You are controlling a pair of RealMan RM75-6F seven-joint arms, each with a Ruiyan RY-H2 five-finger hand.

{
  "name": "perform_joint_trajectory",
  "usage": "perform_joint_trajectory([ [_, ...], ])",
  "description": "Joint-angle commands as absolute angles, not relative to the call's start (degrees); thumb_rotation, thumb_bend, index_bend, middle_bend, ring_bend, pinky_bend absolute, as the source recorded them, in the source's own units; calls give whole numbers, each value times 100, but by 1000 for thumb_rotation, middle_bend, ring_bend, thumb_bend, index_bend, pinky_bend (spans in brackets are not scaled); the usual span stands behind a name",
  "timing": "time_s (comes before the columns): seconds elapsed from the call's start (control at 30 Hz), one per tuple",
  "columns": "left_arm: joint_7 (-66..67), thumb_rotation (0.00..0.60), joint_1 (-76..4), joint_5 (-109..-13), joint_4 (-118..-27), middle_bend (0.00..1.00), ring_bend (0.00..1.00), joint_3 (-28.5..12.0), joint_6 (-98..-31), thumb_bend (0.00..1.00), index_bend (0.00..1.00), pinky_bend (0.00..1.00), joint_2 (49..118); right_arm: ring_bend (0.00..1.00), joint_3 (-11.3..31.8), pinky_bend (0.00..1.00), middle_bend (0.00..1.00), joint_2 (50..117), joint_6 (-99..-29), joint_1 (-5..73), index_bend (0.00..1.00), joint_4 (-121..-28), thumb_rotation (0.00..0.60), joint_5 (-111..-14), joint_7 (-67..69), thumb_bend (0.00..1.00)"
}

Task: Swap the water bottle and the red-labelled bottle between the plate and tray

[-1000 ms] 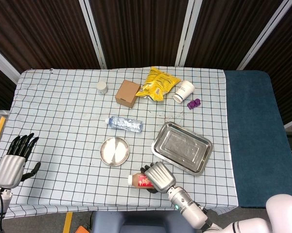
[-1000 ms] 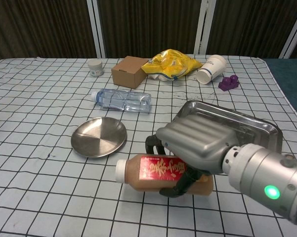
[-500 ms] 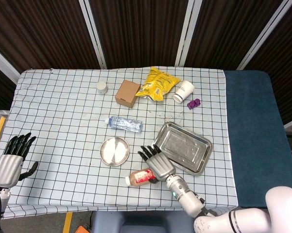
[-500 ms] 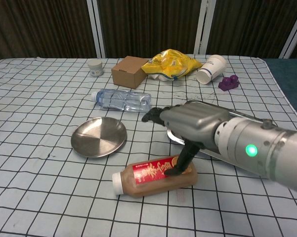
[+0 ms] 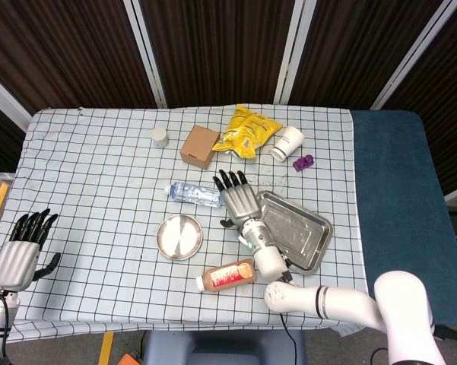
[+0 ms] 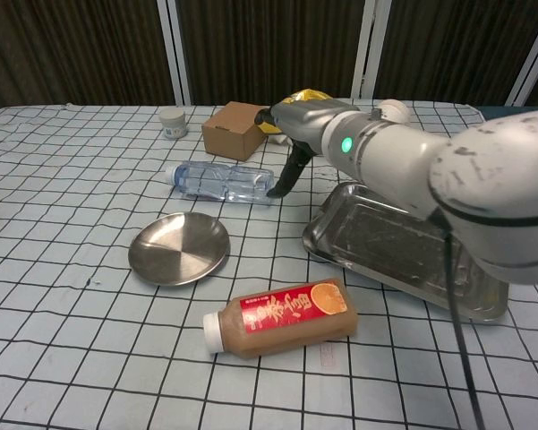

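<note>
Chest view: right hand [image 6: 297, 123], released, hovered at water bottle's [image 6: 222, 182] 3 o'clock end; a nudge could roll it away.

Red-labelled bottle [image 6: 282, 318]: yellow characters printed on the red label, too small to read. No other legible text.
</note>
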State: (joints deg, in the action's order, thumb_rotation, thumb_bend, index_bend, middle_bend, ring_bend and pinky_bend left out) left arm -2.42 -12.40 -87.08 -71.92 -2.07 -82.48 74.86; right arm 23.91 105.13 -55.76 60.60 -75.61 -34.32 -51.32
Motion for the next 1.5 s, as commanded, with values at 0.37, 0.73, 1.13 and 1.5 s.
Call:
perform_joint_trajectory([
  [0.37,-227,600,-1230,-8443,-7068,0,0,-297,-8035,363,0,66,7512,0,3099,137,97,12397,-3843,7897,94,-3531,600,-2662,-4521,291],
  [0.73,-226,600,-1220,-8398,-7084,0,0,-315,-7988,362,0,67,7482,307,3100,552,391,12831,-3494,8129,470,-2593,600,-2933,-4107,293],
  [1.13,-160,600,-1200,-8390,-7155,0,0,-337,-8013,362,0,67,7446,763,2830,1000,749,12973,-3973,8094,915,-2247,600,-3887,-3219,380],
  [1.5,-43,600,-1135,-8675,-7369,0,0,-243,-8283,362,0,67,7400,777,2013,1000,761,10488,-6027,5970,927,-6513,600,-4896,-3289,380],
])
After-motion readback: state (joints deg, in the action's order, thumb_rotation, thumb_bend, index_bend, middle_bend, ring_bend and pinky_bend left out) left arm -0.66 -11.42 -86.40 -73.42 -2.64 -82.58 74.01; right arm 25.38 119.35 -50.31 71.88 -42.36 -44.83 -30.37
